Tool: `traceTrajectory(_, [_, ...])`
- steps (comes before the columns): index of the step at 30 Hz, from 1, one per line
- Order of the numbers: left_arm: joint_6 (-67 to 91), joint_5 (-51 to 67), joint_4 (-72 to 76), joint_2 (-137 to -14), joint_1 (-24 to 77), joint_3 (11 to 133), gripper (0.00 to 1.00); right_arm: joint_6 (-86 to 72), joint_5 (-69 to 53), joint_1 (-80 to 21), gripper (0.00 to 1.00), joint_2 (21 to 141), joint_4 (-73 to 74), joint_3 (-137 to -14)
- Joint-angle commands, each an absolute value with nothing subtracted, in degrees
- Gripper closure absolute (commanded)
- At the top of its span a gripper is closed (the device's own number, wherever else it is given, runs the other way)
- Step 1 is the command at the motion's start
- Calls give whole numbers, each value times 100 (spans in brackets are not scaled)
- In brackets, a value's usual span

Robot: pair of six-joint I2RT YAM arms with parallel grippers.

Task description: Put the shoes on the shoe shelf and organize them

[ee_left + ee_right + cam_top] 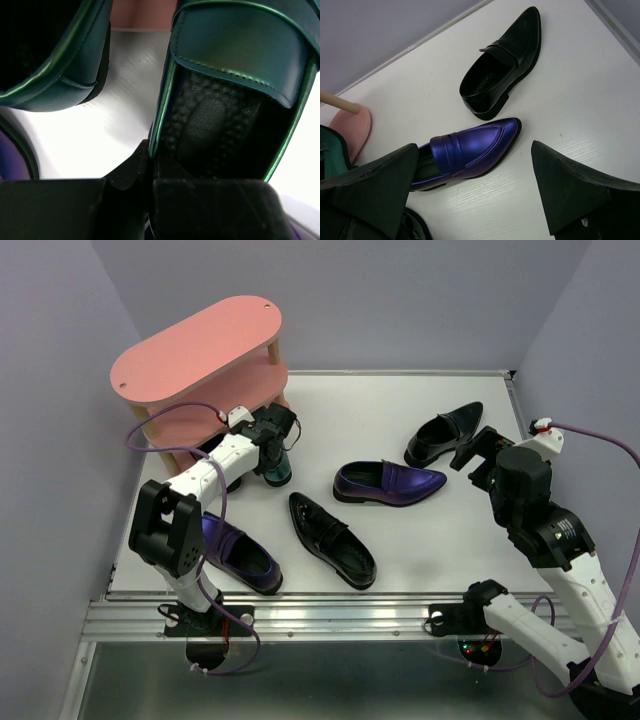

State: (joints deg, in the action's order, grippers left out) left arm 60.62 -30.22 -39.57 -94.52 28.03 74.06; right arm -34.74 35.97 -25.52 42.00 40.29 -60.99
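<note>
Shoe shelf (195, 345) stands just behind and left of the left pincer (272, 445). Left pincer nearly closed, clamped on the side wall of a green shoe (225, 75). Right pincer (475, 150) spread wide, holding nothing, above a purple shoe (455, 155).

We note a flat white tabletop (460, 540) with a faint lengthwise grain, closed in on three sides by plain matte lavender panels: a far wall (400, 300), a left wall (50, 440) and a right wall (600, 330). A thin silver metal strip (400, 372) edges the tabletop along the far side and turns down the right side. At the near edge, a ribbed aluminium rail (330, 618) runs left to right; nearer still lies a dull grey-green surface (340, 680). The light is soft and even, with faint shadows. In the left wrist view, we record bright glare on the white top.
</note>
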Motion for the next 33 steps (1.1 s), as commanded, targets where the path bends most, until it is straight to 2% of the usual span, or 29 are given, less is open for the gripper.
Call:
traceTrajectory(1, [6231, -3542, -3516, -9378, 2734, 7840, 100, -3428, 3577, -2514, 0, 4140, 3797, -6187])
traceTrajectory(33, [6021, -3569, -2962, -9967, 2074, 8323, 100, -3384, 3331, -2514, 0, 4184, 3867, -6363])
